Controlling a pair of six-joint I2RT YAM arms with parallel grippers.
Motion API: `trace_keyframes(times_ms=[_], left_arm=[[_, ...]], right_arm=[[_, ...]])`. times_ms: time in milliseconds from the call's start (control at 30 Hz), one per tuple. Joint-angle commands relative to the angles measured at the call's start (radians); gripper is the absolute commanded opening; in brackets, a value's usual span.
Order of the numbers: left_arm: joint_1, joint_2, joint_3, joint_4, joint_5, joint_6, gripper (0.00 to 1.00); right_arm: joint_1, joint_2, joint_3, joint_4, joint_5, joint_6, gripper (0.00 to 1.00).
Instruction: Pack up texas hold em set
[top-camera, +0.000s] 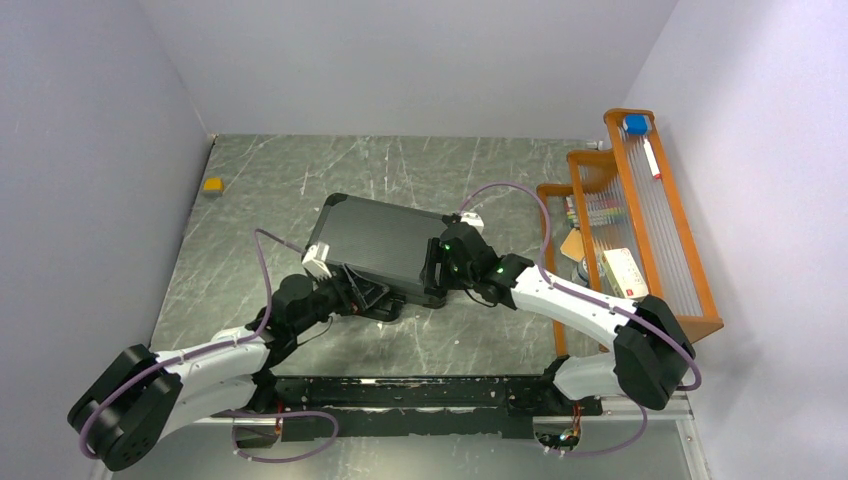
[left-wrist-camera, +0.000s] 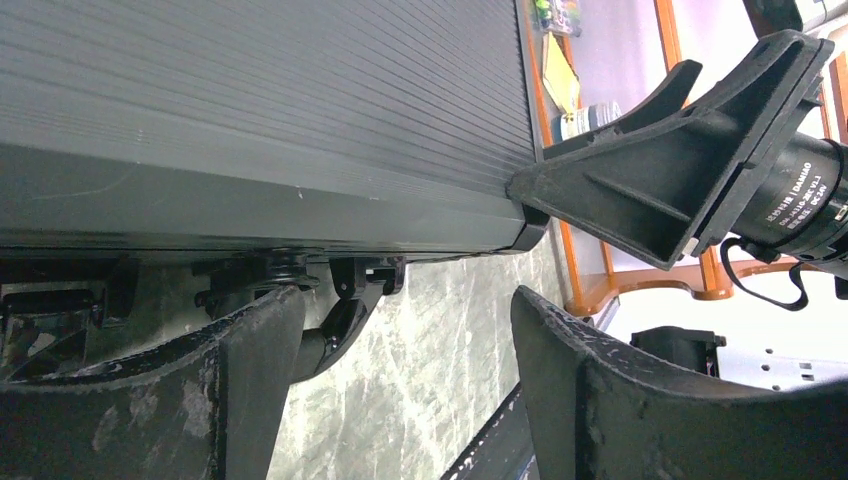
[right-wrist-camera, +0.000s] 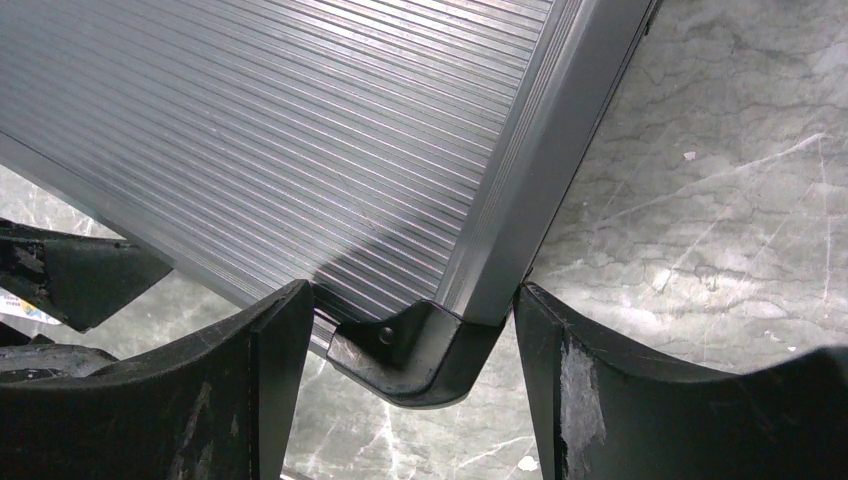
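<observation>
The black ribbed briefcase (top-camera: 380, 245) lies shut on the marble table, turned at an angle. My left gripper (top-camera: 375, 297) is open and empty at the case's near long edge (left-wrist-camera: 250, 100), and its left finger stands beside the black handle (left-wrist-camera: 335, 325). My right gripper (top-camera: 435, 275) is open with its jaws on either side of the case's near right corner cap (right-wrist-camera: 420, 350), close against both of that corner's sides. The right gripper also shows in the left wrist view (left-wrist-camera: 680, 150). No chips, card decks or discs are in view.
An orange wooden rack (top-camera: 640, 230) holding small items stands along the right wall, close behind my right arm. A small yellow object (top-camera: 212, 184) lies at the far left of the table. A black rail (top-camera: 420, 390) runs along the near edge.
</observation>
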Motion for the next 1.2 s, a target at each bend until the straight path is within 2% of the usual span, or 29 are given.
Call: trace_keyframes(times_ms=[0,267,433,533,633,733,867,967,1033,1100,1167], left_arm=[[0.038,-0.003,0.025,0.091,-0.008,0.015,0.79],[0.088,-0.008,0.025,0.139,0.061,-0.051,0.78],[0.112,0.010,0.025,0.178,0.095,-0.077,0.74],[0.115,-0.001,0.046,0.128,0.103,-0.064,0.71],[0.115,-0.046,0.078,0.006,0.093,-0.032,0.71],[0.116,-0.130,0.127,-0.186,0.038,0.026,0.71],[0.115,-0.213,0.271,-0.531,-0.128,0.132,0.74],[0.117,-0.210,0.397,-0.768,-0.331,0.196,0.83],[0.128,-0.174,0.478,-0.886,-0.462,0.207,0.93],[0.172,-0.121,0.540,-0.949,-0.502,0.222,0.98],[0.227,-0.061,0.583,-0.970,-0.470,0.238,1.00]], right_arm=[[-0.008,0.049,-0.063,-0.093,0.034,-0.045,0.74],[-0.008,0.048,-0.071,-0.085,0.029,-0.047,0.73],[-0.007,0.045,-0.075,-0.081,0.026,-0.048,0.73],[-0.008,0.038,-0.079,-0.080,0.028,-0.050,0.73],[-0.008,0.033,-0.078,-0.081,0.026,-0.050,0.73],[-0.007,0.024,-0.063,-0.090,0.024,-0.055,0.73],[-0.007,-0.008,0.028,-0.163,0.079,-0.080,0.71],[-0.008,-0.029,0.105,-0.206,0.131,-0.117,0.71],[-0.008,-0.039,0.144,-0.217,0.151,-0.139,0.71],[-0.006,-0.045,0.178,-0.220,0.150,-0.161,0.71],[-0.005,-0.054,0.184,-0.203,0.106,-0.181,0.71]])
